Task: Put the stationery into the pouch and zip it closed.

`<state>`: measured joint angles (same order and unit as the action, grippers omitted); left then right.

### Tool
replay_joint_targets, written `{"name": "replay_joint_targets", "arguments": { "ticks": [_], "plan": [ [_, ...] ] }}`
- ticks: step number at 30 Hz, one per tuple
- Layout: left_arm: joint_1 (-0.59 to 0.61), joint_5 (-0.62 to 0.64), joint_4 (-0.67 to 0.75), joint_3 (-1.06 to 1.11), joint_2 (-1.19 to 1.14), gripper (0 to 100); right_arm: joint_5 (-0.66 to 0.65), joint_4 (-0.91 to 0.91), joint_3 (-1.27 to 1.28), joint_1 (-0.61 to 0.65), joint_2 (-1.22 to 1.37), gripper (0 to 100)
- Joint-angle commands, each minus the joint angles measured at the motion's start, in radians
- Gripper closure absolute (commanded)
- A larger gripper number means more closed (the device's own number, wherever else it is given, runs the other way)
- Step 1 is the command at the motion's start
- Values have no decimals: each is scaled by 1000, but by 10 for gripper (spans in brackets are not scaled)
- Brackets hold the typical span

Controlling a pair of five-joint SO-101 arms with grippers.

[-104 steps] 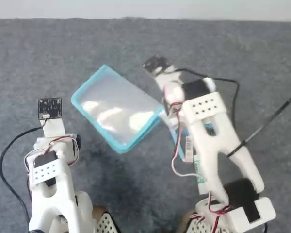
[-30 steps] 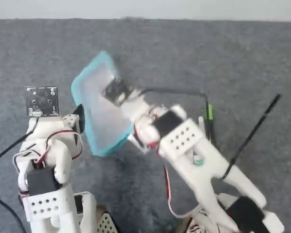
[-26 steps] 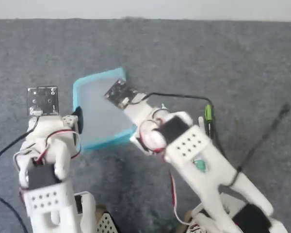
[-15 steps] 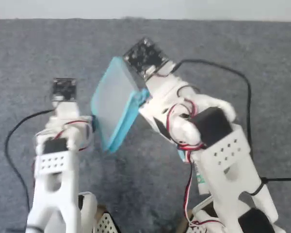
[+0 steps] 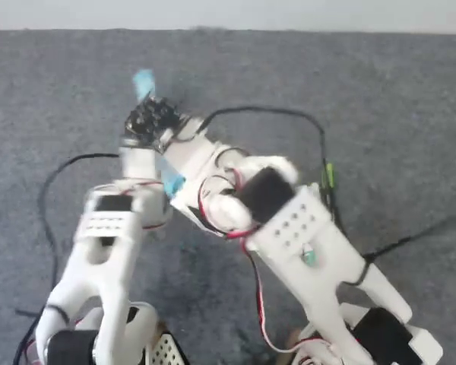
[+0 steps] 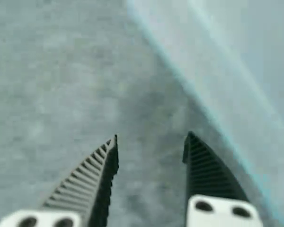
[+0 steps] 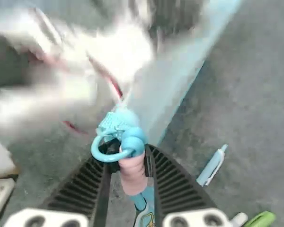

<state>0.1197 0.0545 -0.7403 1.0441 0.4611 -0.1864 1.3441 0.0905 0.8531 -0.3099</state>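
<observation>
Right wrist view showed the pouch, translucent with a turquoise edge, gathered at its pink zip pull. The right hand was clamped narrow on that pull, with a turquoise ring looped just above the jaws. Near the pouch's long edge, a blue-and-white pen lay on the grey desk, well apart from the hand. A green-tipped item lay near the pen. Shapes on the pouch's other side were too smeared to tell.

Left wrist view showed the left hand standing wide with nothing between its fingers, over bare grey desk. The pouch's turquoise edge ran close past one fingertip; whether they touched could not be told.

High view had the left arm and right arm crowded together left of centre. Slivers of turquoise pouch showed at upper left and between the arms. A green pen lay right of centre beside a black cable. Open grey desk stretched across the right and upper left, up to the pale strip along the top edge.
</observation>
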Motion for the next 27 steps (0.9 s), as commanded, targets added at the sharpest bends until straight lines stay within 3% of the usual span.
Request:
{"name": "replay_joint_targets", "arguments": {
  "ticks": [1,7,14,22,27],
  "plan": [
    [189,21,-75,-96,158,786,0,-182,186,8,-10,991],
    [308,-104,-181,-101,358,786,2,-303,368,1,-7,991],
    [316,-252,-354,-93,519,783,81,-325,434,-90,-5,991],
    [192,-308,-374,38,612,777,143,-326,456,-200,-10,991],
    [169,-304,-374,76,628,687,152,-321,479,-243,-10,991]
  ]
}}
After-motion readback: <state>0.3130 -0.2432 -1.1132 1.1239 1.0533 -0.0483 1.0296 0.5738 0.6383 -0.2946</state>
